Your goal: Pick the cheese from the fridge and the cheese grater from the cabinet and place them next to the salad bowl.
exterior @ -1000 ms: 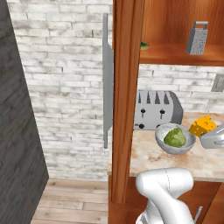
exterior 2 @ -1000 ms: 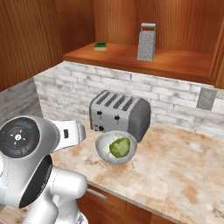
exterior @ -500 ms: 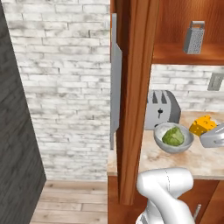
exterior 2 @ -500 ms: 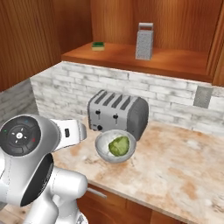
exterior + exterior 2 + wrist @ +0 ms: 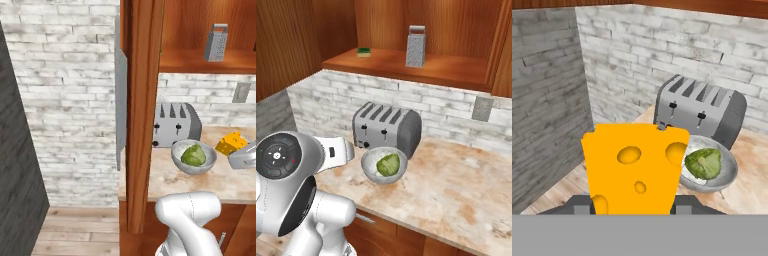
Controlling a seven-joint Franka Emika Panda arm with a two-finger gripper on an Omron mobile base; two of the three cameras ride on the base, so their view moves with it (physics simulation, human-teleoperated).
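While the white arm reaches over the marbled beige counter, the gripper is clamped on the yellow-orange cheese wedge with holes; in the hand view the wedge stands upright between the dark fingertips, which are drawn in against its sides. In the left base view the same cheese wedge shows above the counter toward its right end, just beside the white hand; whether it touches the counter surface cannot be judged from that angle.

The round light grey salad bowl with a green lettuce head sits near the front edge of the counter, toward its left end. It appears to stand just in front of the silver four-slot toaster, which is set near the white brick back wall. In the hand view the bowl lies to the right of the held cheese and beyond it.

The small grey metal box grater with a loop handle stands upright on the wooden shelf of the reddish-brown wall cabinet, roughly at mid-shelf. A small green-and-yellow sponge lies nearer the left end of the same shelf, well apart from the grater.

In the left base view the cabinet's tall wooden door stands open, edge-on. A dark grey brick wall occupies the left edge of that view
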